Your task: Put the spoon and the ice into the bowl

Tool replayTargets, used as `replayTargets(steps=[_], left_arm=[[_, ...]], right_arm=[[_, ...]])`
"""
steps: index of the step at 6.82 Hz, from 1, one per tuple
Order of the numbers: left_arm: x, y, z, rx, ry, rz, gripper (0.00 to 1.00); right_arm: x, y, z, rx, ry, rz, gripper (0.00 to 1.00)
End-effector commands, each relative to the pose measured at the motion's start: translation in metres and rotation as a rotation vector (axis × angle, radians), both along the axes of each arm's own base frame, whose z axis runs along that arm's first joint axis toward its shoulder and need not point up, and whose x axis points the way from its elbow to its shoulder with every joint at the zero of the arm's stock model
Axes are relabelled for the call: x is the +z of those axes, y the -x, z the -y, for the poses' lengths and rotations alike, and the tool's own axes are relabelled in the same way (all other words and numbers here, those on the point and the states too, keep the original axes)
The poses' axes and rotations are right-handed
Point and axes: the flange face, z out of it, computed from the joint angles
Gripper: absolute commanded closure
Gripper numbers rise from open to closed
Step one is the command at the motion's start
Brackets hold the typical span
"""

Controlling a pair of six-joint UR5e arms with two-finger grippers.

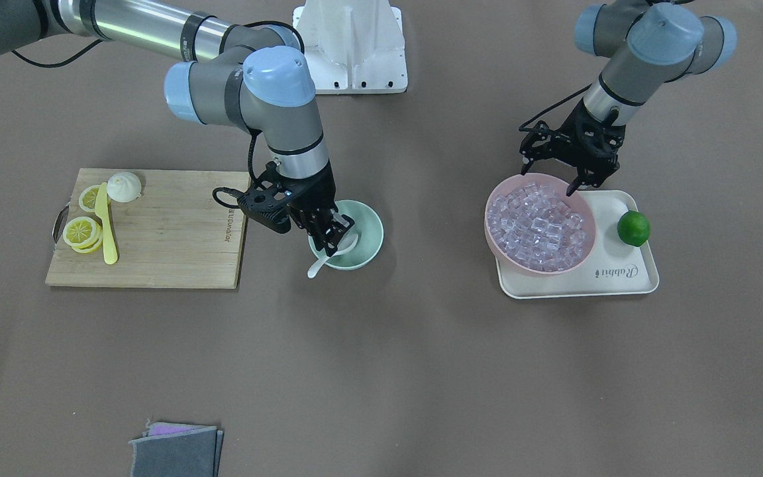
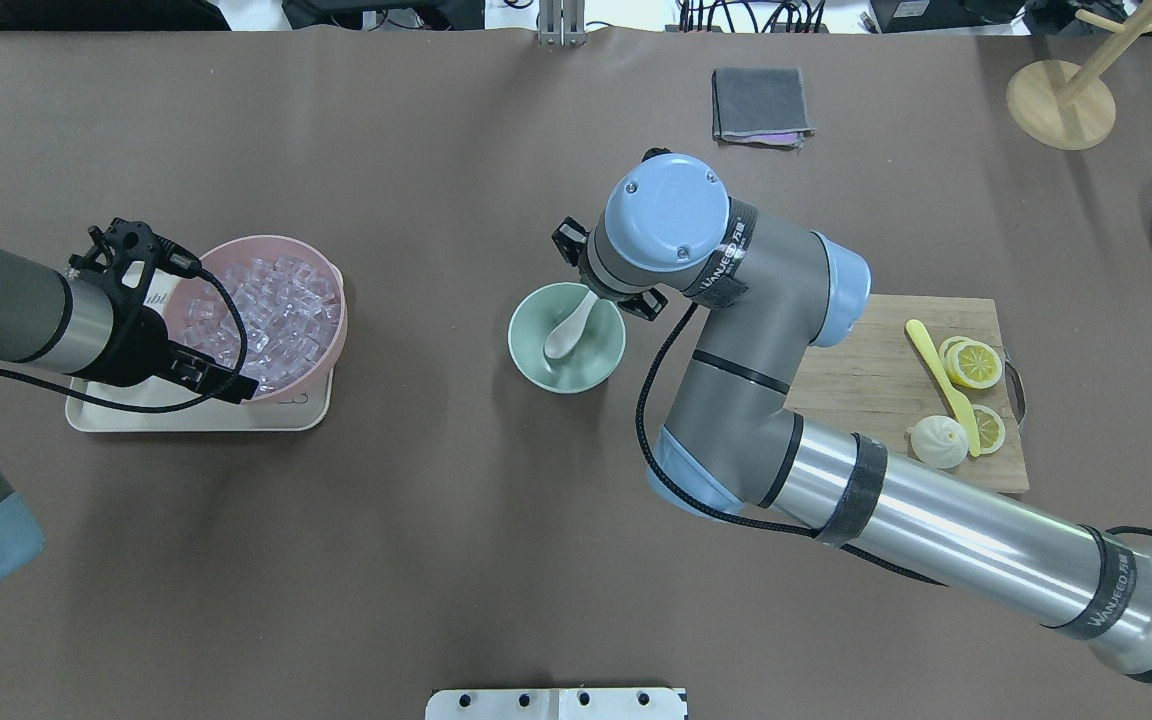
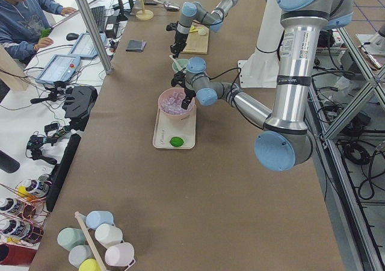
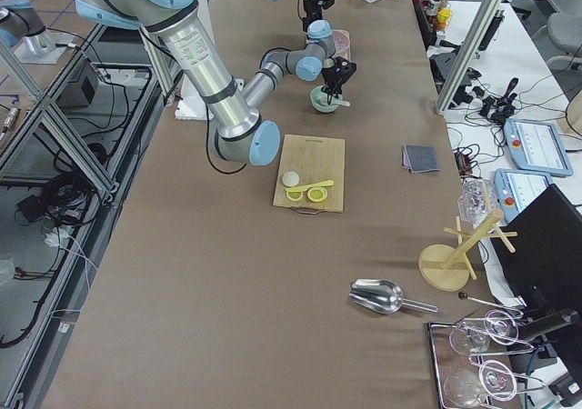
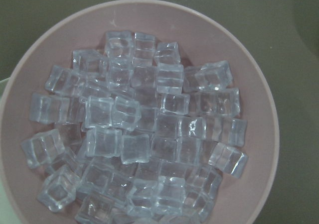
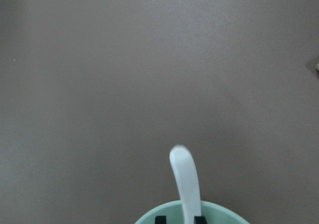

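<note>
Pink plastic fills the left of the scene. Translucent, glossy cubes of ice (image 2: pixel 271 310) are heaped in a round pink bowl (image 5: pixel 249 84) on a cream tray (image 2: pixel 276 415), just below the left gripper (image 1: pixel 549 180), whose jaws are spread wide over the rim. Further right, the glossy white spoon (image 2: pixel 564 340) is seen lying in the smooth mint-green bowl (image 2: pixel 596 360). Its curved handle is flanked by the right gripper (image 1: pixel 332 240), with the jaws narrowly parted and a gap left on one side. A wooden board (image 2: pixel 866 390) is set well apart on that gripper's outer side.
</note>
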Motion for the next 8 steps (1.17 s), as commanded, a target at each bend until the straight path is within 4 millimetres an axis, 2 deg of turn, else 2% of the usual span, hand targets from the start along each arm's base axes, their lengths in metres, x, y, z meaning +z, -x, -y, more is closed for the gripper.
replayTargets(steps=[1,3,4,5,6,8], left_arm=[[0.007,-0.004,0.003,0.002,0.007,0.012,0.10],[0.009,-0.009,0.007,0.004,0.012,0.015,0.14],[0.010,-0.009,0.007,0.004,0.014,0.017,0.19],[0.014,-0.008,0.006,0.003,0.019,0.024,0.20],[0.017,-0.006,0.005,0.002,0.022,0.027,0.25],[0.021,-0.009,0.004,0.004,0.032,0.031,0.34]], right_arm=[[-0.001,-0.031,0.016,-0.047,0.010,0.017,0.00],[0.007,-0.035,0.018,-0.051,0.004,0.006,0.00],[0.010,-0.046,0.010,-0.053,-0.002,0.015,0.00],[0.017,-0.068,0.001,-0.069,-0.008,0.010,0.00],[0.017,-0.081,-0.005,-0.089,-0.012,-0.004,0.00],[0.018,-0.081,-0.006,-0.089,-0.010,-0.006,0.00]])
